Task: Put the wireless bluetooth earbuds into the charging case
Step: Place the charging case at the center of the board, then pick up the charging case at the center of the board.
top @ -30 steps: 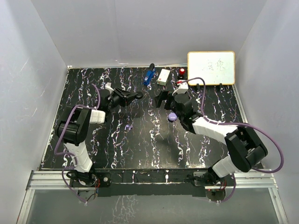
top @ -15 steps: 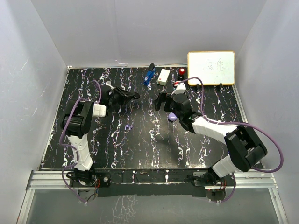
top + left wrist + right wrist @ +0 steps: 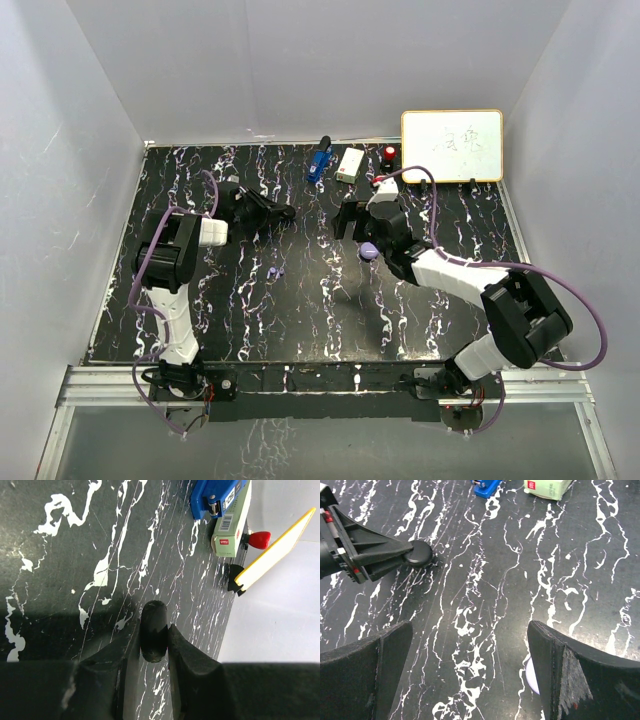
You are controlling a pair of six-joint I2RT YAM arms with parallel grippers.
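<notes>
Over the last second your left hand [image 3: 285, 212] has drawn back slightly toward the left of the overhead frame, sinking toward the desk. It stays nearly shut, pinching the black round case [image 3: 153, 630]. I read that as repositioning the case; no loading has begun. Your right hand [image 3: 470, 635] has hardly moved. Its fingers are spread as wide as they go and hold nothing, and the lilac case [image 3: 368, 251] sits just below it at centre frame.

The only buds you can make out are two lilac earbuds [image 3: 275, 271], lying on the desk [image 3: 320, 320] left of centre, below the left hand and apart from both cases. No black buds can be found.

The left wrist view shows the black case gripped edge-on between the fingers, which the overhead cannot resolve. The right wrist view shows its round face at upper left, low over the desk, and a sliver of the lilac case at lower right. Only the overhead shows the earbuds.
</notes>
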